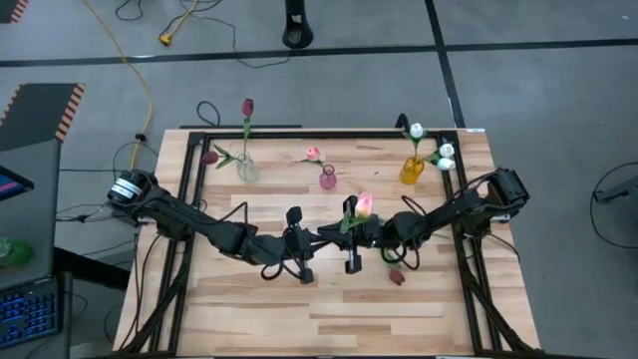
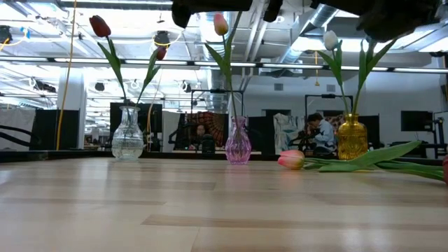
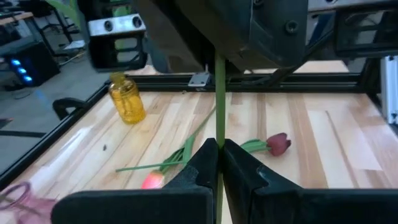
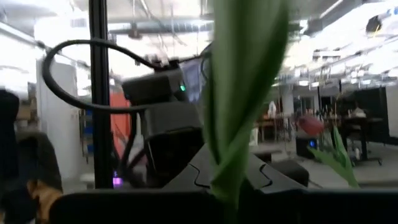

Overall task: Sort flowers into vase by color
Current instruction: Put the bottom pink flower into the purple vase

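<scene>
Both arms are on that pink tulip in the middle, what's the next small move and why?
Probably the right gripper should open. The left gripper is already shut on the stem of the pink tulip just below it, so both appear to hold one flower. Once freed, the left could carry it to the pink vase.

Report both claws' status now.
Left claw: closed on the green stem of a tulip.
Right claw: closed on that tulip's leafy stem too, it seems.
</scene>
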Available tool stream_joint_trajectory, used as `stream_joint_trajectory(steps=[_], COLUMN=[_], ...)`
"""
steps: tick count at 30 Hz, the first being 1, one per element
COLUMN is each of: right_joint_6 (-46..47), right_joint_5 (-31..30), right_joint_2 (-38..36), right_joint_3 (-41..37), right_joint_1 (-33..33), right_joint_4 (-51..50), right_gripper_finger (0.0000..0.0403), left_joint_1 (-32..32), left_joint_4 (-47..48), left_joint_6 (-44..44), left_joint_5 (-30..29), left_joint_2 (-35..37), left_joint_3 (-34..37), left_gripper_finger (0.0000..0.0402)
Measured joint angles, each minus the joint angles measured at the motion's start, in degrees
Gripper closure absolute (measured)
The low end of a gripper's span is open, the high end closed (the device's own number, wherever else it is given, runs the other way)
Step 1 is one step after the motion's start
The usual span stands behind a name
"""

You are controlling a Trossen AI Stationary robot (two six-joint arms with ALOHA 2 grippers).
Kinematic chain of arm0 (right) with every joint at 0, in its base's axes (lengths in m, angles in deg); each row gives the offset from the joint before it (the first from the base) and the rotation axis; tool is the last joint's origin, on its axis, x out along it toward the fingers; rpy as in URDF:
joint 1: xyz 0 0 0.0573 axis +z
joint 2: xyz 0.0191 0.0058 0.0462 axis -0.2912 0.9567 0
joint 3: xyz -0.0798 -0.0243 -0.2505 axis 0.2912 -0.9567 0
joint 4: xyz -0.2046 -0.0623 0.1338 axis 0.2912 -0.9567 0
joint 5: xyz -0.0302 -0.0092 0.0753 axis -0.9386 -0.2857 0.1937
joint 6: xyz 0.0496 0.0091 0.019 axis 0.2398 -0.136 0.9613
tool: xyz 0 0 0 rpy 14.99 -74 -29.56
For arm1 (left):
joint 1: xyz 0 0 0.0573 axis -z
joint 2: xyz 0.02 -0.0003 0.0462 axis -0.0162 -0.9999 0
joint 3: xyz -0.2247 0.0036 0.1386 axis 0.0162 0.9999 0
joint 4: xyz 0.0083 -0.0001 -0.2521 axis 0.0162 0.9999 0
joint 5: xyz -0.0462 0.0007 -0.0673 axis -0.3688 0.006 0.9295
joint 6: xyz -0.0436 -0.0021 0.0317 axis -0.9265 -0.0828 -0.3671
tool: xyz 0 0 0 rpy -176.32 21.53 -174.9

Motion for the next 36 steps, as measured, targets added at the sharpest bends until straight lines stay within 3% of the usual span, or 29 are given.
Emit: stream_joint_trajectory(steps=[11, 19, 29, 36], right_joint_6=[0.00, -0.02, -0.02, -0.07], right_joint_5=[0.02, 0.07, 0.07, 0.07], right_joint_2=[-10.21, -15.40, -18.81, -18.67], right_joint_3=[0.00, 0.00, 0.00, 0.00], right_joint_1=[0.38, 2.53, 3.08, 2.91], right_joint_4=[-23.89, -31.88, -36.20, -36.55], right_gripper_finger=[0.0269, 0.0235, 0.0252, 0.0315], left_joint_1=[1.61, 1.58, 1.58, 1.58], left_joint_4=[2.28, 2.47, 2.49, 2.49], left_joint_6=[-0.93, -0.94, -0.93, -0.93], left_joint_5=[-2.89, -3.06, -2.98, -1.61], left_joint_2=[0.11, 0.14, 0.16, 0.18], left_joint_3=[0.00, 0.00, 0.00, 0.00], left_gripper_finger=[0.0401, 0.0401, 0.0401, 0.0400])
